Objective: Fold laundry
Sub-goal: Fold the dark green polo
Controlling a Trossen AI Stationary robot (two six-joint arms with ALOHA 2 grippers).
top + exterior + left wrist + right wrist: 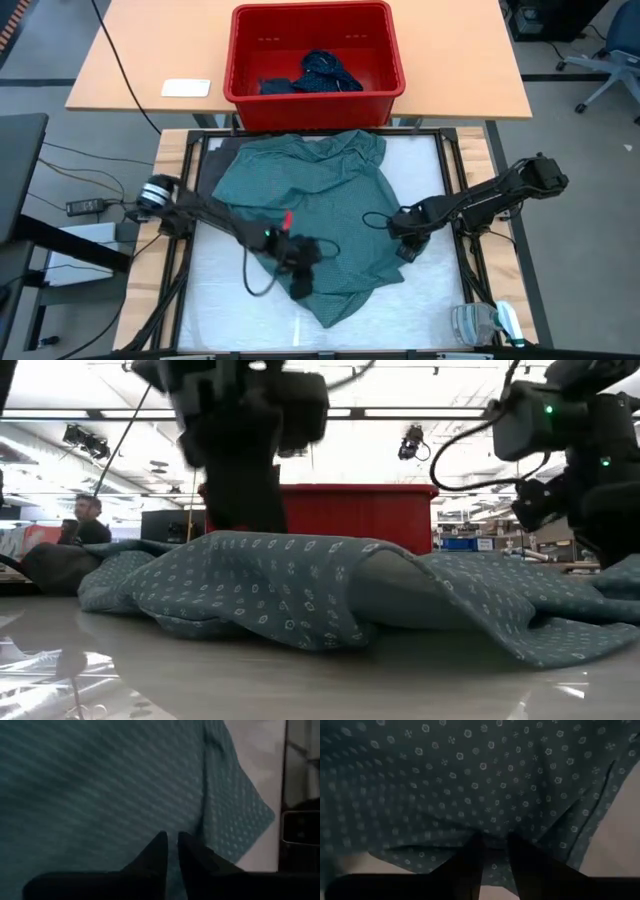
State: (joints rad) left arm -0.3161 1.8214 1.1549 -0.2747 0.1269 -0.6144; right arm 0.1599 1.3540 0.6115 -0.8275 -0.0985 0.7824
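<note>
**Both end effectors at the shirt's edges**

The teal-green shirt (310,215) lies spread on the white worktop (430,290), centre of the high view, its long axis running from the upper middle toward a pointed lower corner.

The left end effector (303,268) moves above the shirt's lower-left edge. In its wrist view the fingers (155,857) stand nearly pressed together with cloth directly beneath; no fabric is pinched between them.

The right end effector (408,240) is at the shirt's right edge. Its fingers (470,862) stand slightly apart, above the dotted cloth (no fold being pinched).

The shirt's body lies between the two arms. More laundry (318,72) remains in the red basket (385,95) at the upper centre.
</note>
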